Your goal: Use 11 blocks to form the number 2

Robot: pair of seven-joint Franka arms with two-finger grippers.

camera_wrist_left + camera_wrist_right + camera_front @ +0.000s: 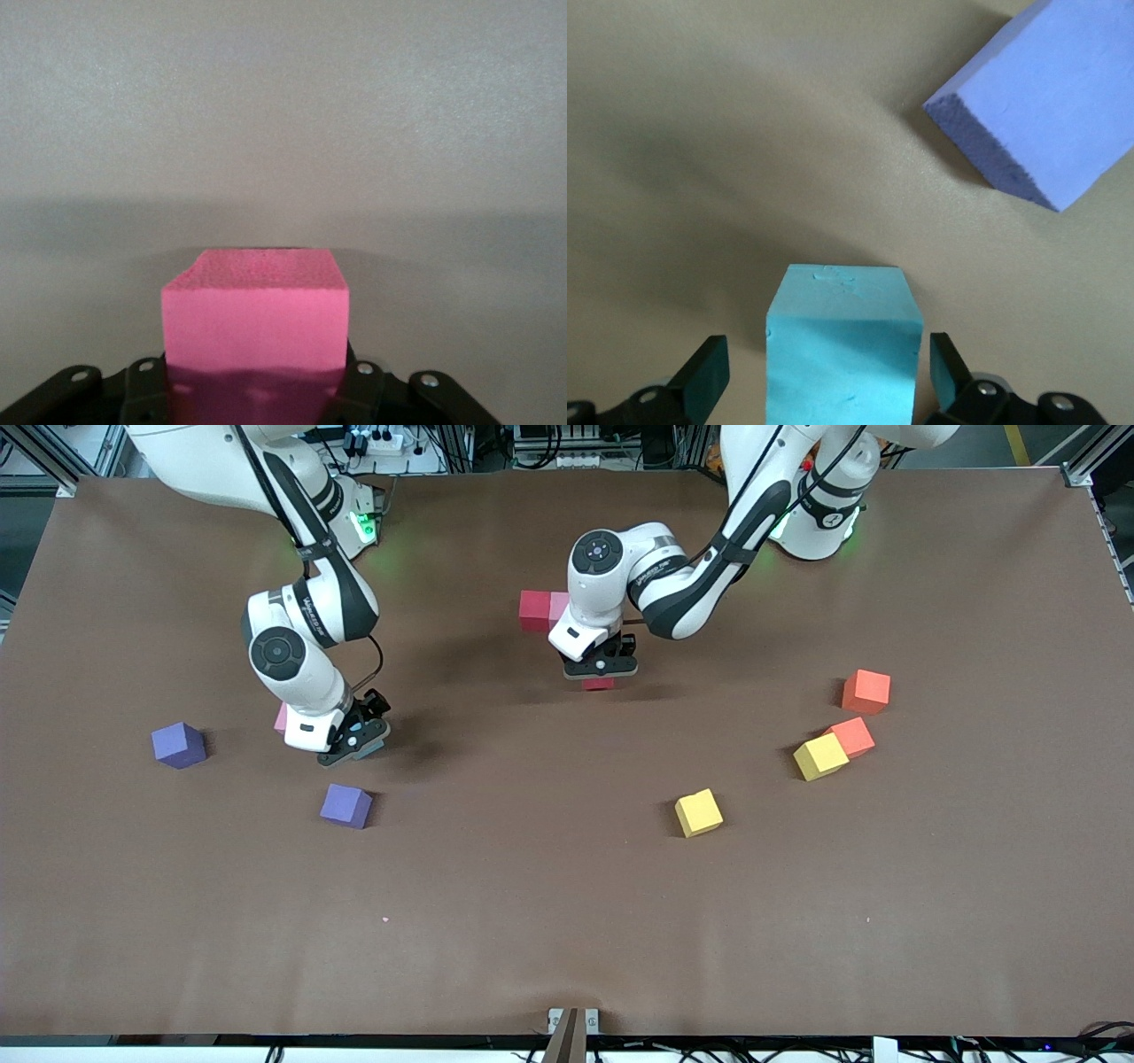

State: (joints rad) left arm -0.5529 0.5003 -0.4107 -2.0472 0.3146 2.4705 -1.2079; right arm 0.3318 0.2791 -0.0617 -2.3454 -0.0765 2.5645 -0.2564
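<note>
Over the brown table [567, 886], left jaws grip a red block [598, 684]; right jaws straddle a teal block [840, 354], open.

Left gripper [600, 666] grips a red block [598, 684] — right gripper [356, 737] hangs low, near a purple block [346, 805].

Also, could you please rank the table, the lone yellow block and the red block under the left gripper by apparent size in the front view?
1. Table.
2. Yellow block.
3. Red block, only a sliver showing beneath the left gripper.
</note>
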